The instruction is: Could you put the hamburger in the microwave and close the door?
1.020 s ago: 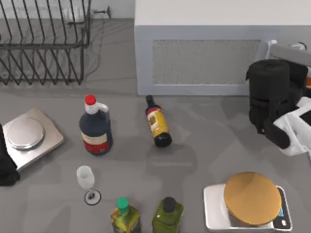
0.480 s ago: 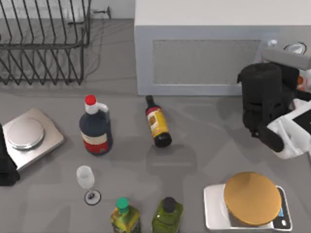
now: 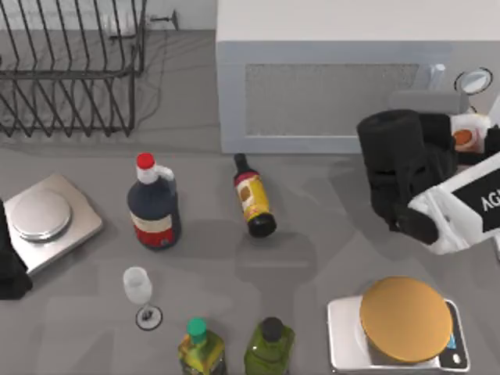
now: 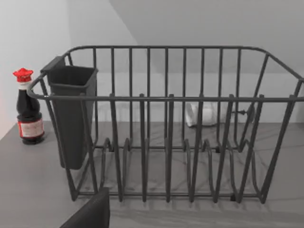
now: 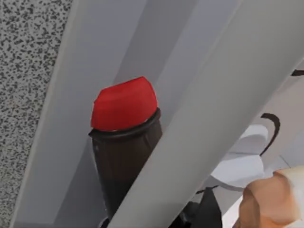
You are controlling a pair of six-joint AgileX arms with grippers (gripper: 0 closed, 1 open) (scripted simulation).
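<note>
On the grey table [image 3: 328,226], our right gripper [image 3: 426,117], grip unclear, needs squaring on the door [image 3: 332,98] handle [image 5: 199,118] just ahead.

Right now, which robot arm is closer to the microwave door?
The right. Its gripper is up against the door by the handle, at the table's right. The left gripper is parked far off at the left edge, beside a scale.

Even, diffuse rendered light; soft faint shadows beneath bottles on table [image 3: 328,226]; no glare, slight softness
</note>
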